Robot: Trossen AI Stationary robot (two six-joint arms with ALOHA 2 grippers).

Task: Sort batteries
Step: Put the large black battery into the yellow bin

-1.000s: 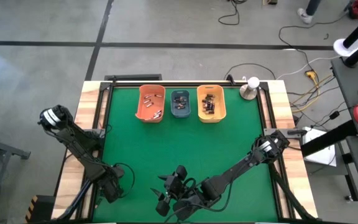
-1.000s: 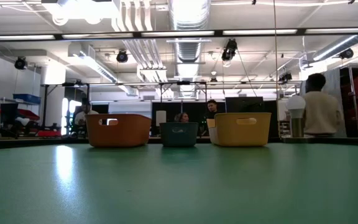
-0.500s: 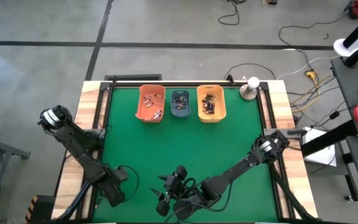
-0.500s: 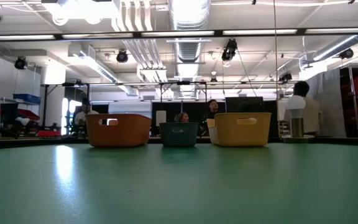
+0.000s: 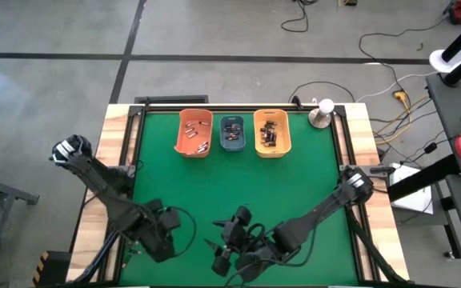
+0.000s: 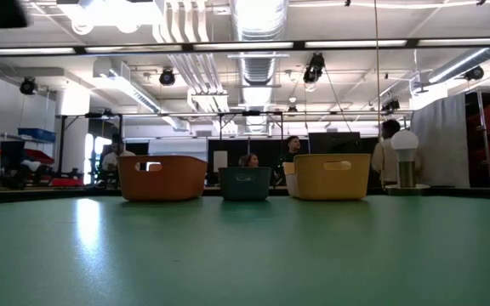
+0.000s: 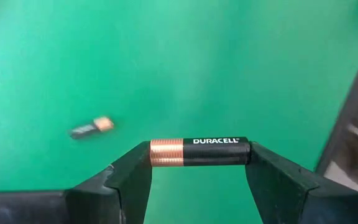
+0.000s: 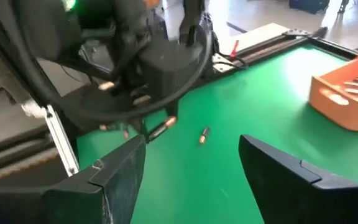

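Left gripper (image 7: 199, 163), at about 7 o'clock on the green table (image 5: 238, 184), pinches a Duracell battery (image 7: 199, 152) end to end between its fingertips, copper band on one side, black body on the other. A second loose battery (image 7: 92, 127) lies on the mat just beyond it. Right gripper (image 8: 191, 155), near 6 o'clock on the table, holds its fingers spread wide with nothing between them; its wrist view looks toward the left arm and the loose battery. At 12 o'clock stand three bins in a row: orange bin (image 5: 194, 133), blue-grey bin (image 5: 232, 133) and yellow-orange bin (image 5: 271, 133), each holding sorted batteries (image 5: 192, 134). A person (image 6: 387, 161) stands behind the yellow-orange bin.
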